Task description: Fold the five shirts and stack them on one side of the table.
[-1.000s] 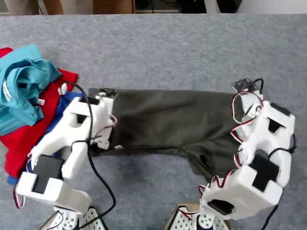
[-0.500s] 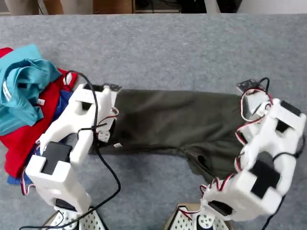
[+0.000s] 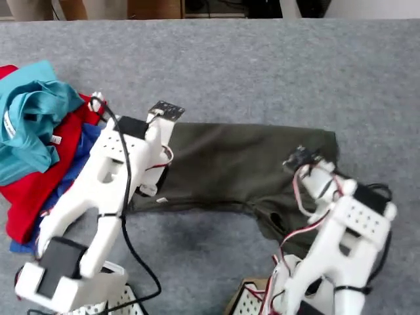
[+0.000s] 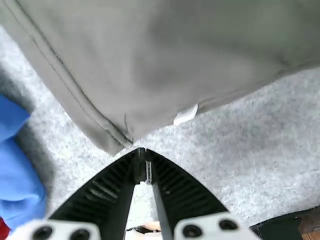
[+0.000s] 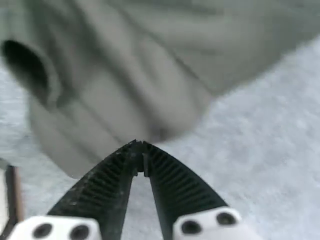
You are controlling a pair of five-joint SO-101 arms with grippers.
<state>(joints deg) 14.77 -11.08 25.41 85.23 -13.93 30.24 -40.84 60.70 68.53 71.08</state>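
Note:
An olive shirt lies folded in a long band across the middle of the table, one sleeve trailing toward the near edge. My left arm hangs over the shirt's left end. In its wrist view the left gripper is shut with nothing in it, just off the hem corner and near a white tag. My right arm stands over the sleeve at the near right. The right gripper is shut and holds nothing, at the edge of the olive cloth.
At the far left lies a loose pile: a teal shirt on a red shirt and a blue shirt. Blue cloth lies close to the left gripper. Grey table stretches behind the olive shirt.
The left arm has stretched farther over the shirt's left end. The right arm has swung in from the shirt's right edge to the sleeve, uncovering the right end.

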